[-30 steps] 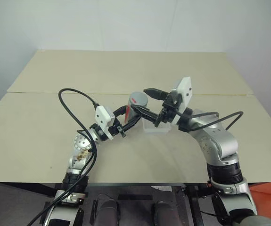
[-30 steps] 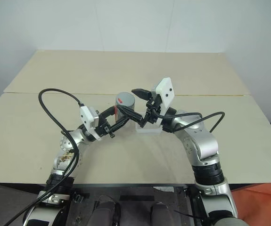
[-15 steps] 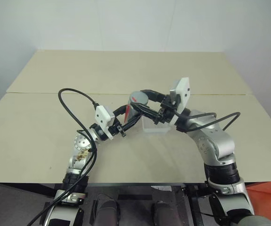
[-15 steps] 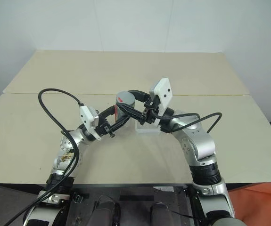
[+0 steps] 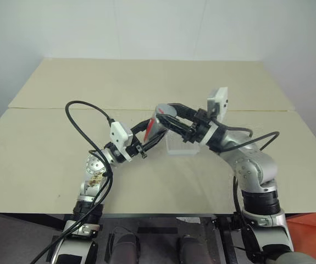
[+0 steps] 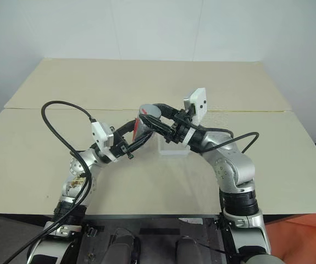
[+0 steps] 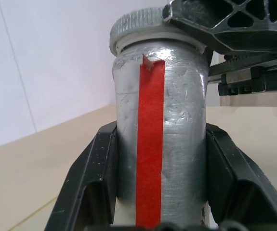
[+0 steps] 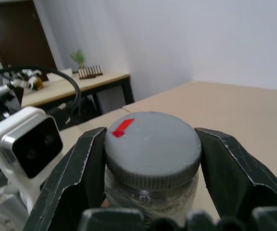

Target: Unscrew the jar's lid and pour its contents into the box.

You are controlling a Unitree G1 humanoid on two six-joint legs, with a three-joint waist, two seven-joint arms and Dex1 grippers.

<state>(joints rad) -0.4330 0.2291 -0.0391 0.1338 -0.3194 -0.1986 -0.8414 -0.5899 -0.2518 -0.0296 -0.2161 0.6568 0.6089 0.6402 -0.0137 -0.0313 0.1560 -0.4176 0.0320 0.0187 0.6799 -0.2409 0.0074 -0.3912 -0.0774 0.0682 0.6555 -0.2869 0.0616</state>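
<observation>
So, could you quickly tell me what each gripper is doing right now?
Left gripper: closed on the jar.
Right gripper: closed on the lid.

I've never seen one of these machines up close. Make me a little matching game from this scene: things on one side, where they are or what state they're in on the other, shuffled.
Things:
1. jar
2. lid
3. box
4. left pincer

States:
A. resting on the table under the raised arms
B. shut on the jar's body
C. clamped between the right pincer's fingers
D. held up above the table, red stripe on its side

Pairs: 1-D, 2-C, 3-A, 4-B
</observation>
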